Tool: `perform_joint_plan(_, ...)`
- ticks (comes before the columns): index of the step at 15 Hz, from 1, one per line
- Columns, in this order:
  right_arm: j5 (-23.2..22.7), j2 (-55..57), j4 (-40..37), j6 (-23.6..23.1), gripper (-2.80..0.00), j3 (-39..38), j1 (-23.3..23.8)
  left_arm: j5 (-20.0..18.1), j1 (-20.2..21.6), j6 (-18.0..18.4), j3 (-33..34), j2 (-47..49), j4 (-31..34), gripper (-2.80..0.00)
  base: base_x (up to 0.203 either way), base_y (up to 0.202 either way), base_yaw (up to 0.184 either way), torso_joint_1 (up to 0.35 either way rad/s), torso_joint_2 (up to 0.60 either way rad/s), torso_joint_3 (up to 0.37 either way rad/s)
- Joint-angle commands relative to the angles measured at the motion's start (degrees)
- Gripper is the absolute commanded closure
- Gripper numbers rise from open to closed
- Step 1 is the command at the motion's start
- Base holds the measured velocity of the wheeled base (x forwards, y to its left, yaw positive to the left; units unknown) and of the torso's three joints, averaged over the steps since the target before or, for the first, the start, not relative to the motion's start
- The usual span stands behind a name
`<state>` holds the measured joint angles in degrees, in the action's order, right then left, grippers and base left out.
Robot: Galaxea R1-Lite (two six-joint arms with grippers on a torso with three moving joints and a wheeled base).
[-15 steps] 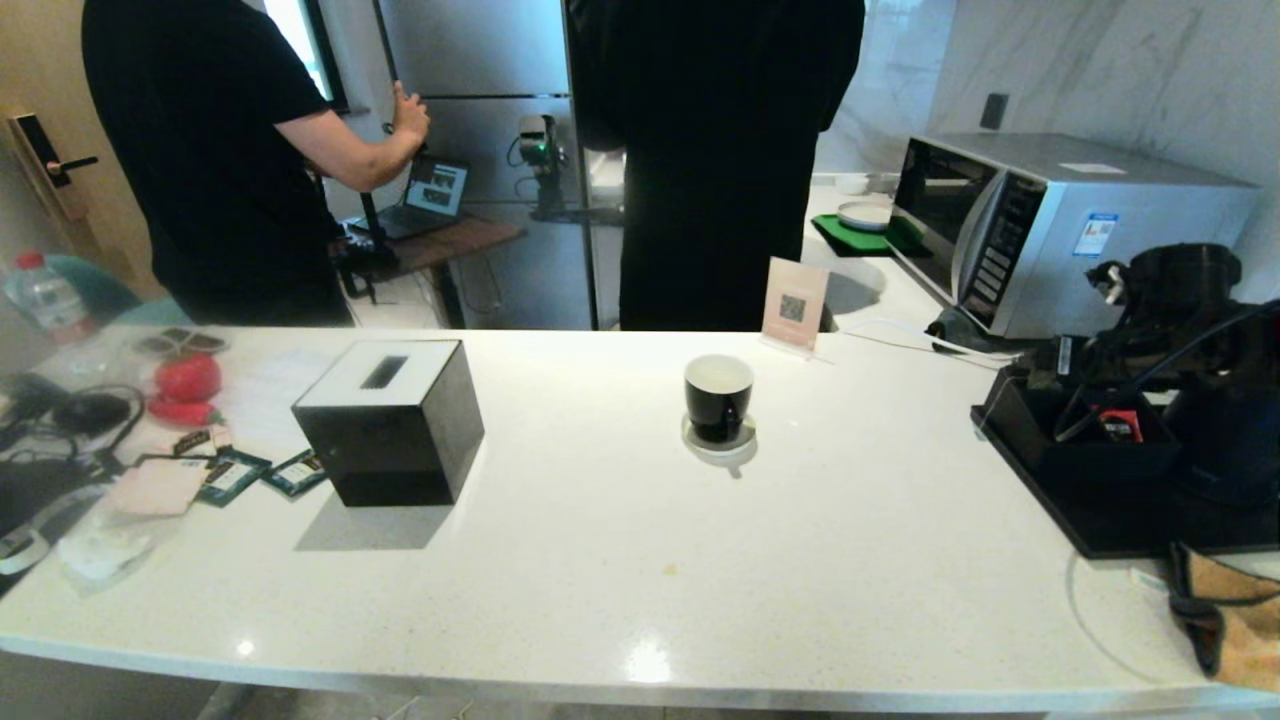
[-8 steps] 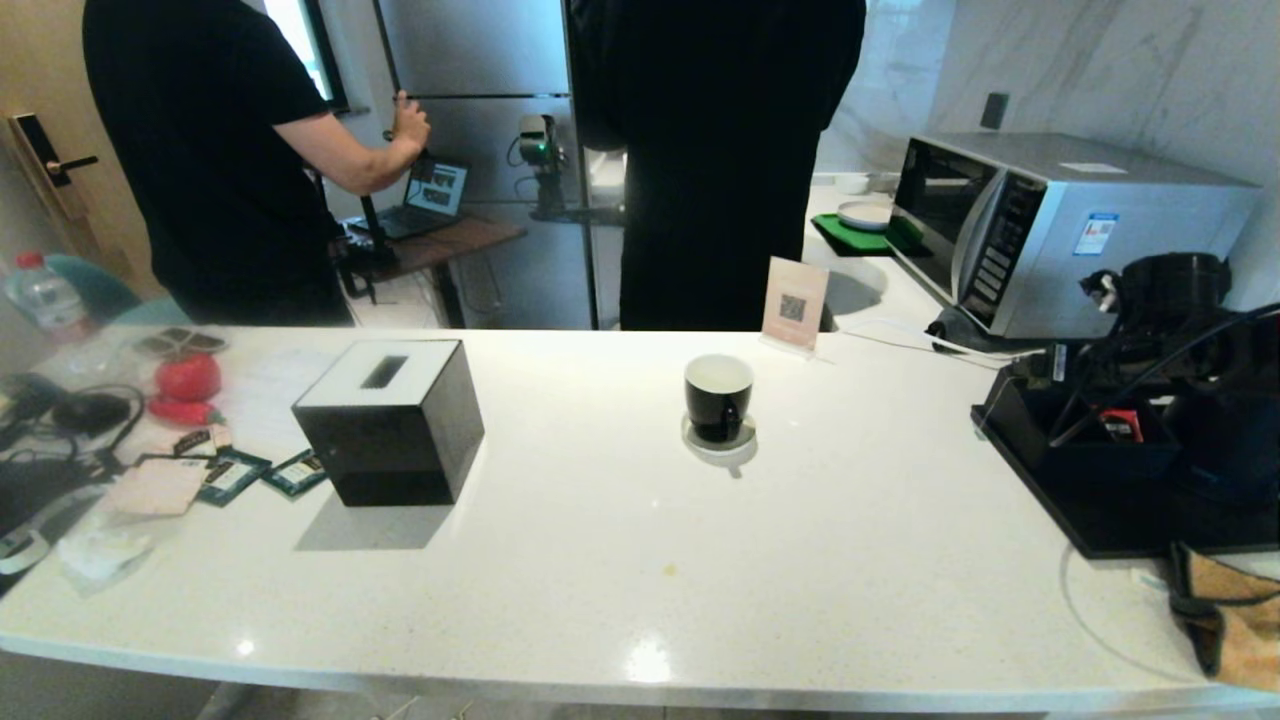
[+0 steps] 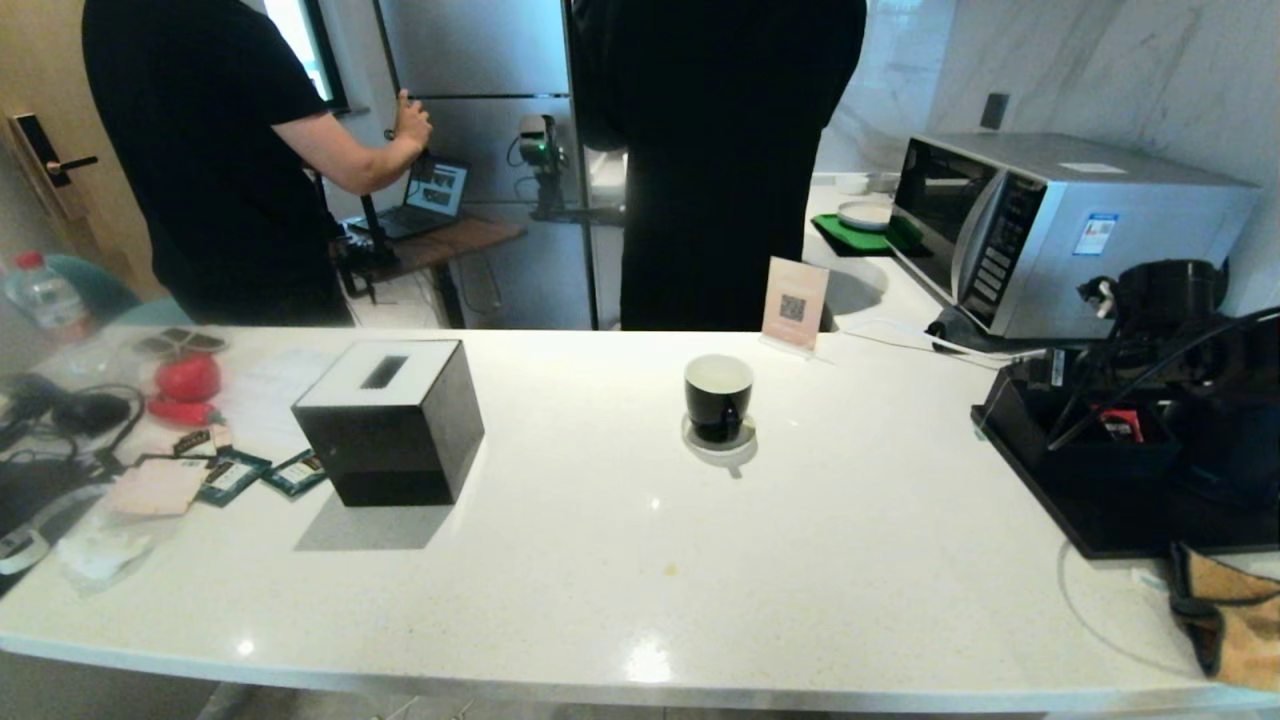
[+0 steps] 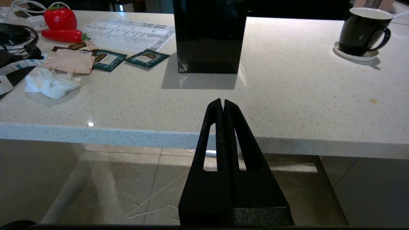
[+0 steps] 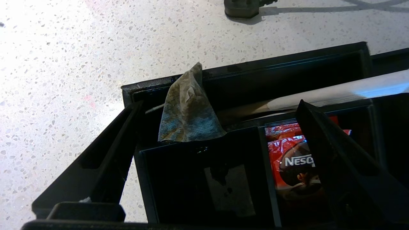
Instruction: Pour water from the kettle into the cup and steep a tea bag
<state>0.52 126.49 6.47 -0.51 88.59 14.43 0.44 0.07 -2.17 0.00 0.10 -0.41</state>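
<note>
A: What do you face, operator, and what crowds the work?

B: You look over a white counter [image 3: 860, 560]. Two people in black stand behind its far edge; one person's hand [image 3: 412, 112] is on a pole near a laptop. A silver microwave [image 3: 1060, 225] fills the far right corner. A black tissue box [image 3: 390, 420] stands left of centre, and to its left lie tea sachets [image 4: 127, 58], a crumpled tissue [image 4: 51, 84] and a red strawberry toy [image 4: 60, 18].

A: And the task's things?

B: The cup [image 3: 717, 396] sits on its white saucer [image 3: 718, 445] mid-counter, well apart from the box, open stone all round it. Your right arm covers the right edge, so the kettle cannot be made out. Under it lies a black compartment tray [image 5: 255, 73].

A: The grippers?

B: Your right gripper [image 5: 220, 159] hangs spread wide over the tray, grasping nothing; a damp tea bag [image 5: 188, 110] leans on a divider between the fingers, a red Nescafé sachet [image 5: 292, 156] in the next compartment. Your left gripper [image 4: 222, 103] is clenched empty, low before the counter's near edge.
</note>
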Motion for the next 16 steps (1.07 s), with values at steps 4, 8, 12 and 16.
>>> perform_joint_plan(4, 0.0, 0.9, 0.0, 0.0, -2.80, 0.7, 0.0, 0.0, 0.0, 0.0, 0.0, 0.1, 0.0, 0.00, 0.000, 0.000, 0.000, 0.000, 0.00, 0.000)
perform_joint_plan(8, 0.0, 1.3, 0.0, 0.0, 0.00, 1.2, 0.0, 0.0, 0.0, 0.0, 0.0, 0.0, 0.0, 0.00, 0.000, 0.000, 0.000, 0.000, 0.00, 0.000)
perform_joint_plan(12, -0.1, 1.4, 0.1, 0.1, 0.00, 1.2, 0.0, 0.0, 0.0, 0.0, 0.0, 0.1, 0.0, 0.00, 0.000, 0.000, 0.000, 0.000, 0.00, 0.000)
perform_joint_plan(16, -0.1, 1.6, 0.2, 0.0, 0.00, 1.2, 0.0, 0.0, 0.0, 0.0, 0.0, 0.1, 0.0, 0.00, 0.000, 0.000, 0.000, 0.000, 0.00, 0.000)
